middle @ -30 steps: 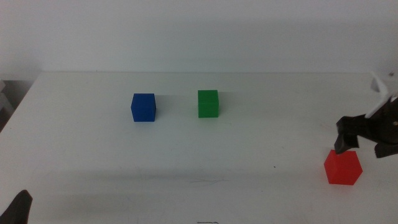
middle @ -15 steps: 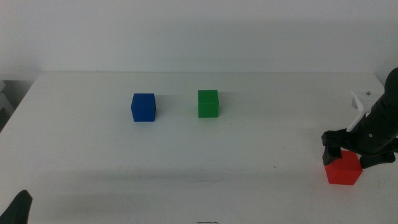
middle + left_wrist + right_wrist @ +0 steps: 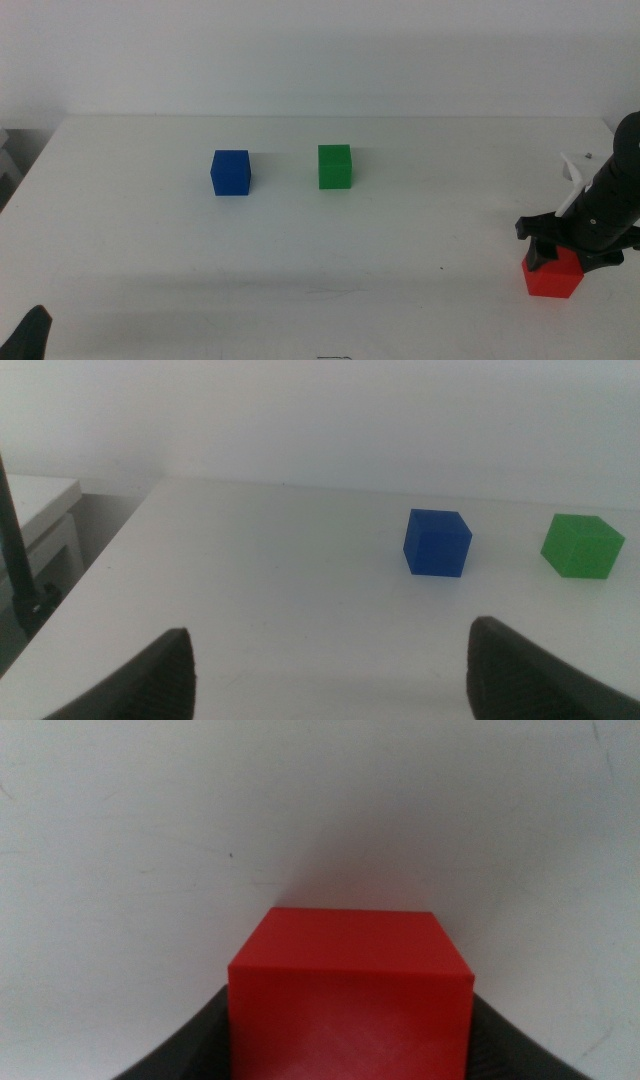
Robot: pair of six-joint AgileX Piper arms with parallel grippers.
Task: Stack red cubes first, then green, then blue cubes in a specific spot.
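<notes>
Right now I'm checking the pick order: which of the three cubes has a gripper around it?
The red cube, alone at the table's right; the right gripper straddles it. The blue cube and green cube stand untouched mid-table.

red cube (image 3: 551,278), green cube (image 3: 335,167), dark-blue cube (image 3: 230,173), white table (image 3: 150,250)

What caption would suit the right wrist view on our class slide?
Right gripper straddling the red cube on the white table, one dark jaw on each side.
</notes>
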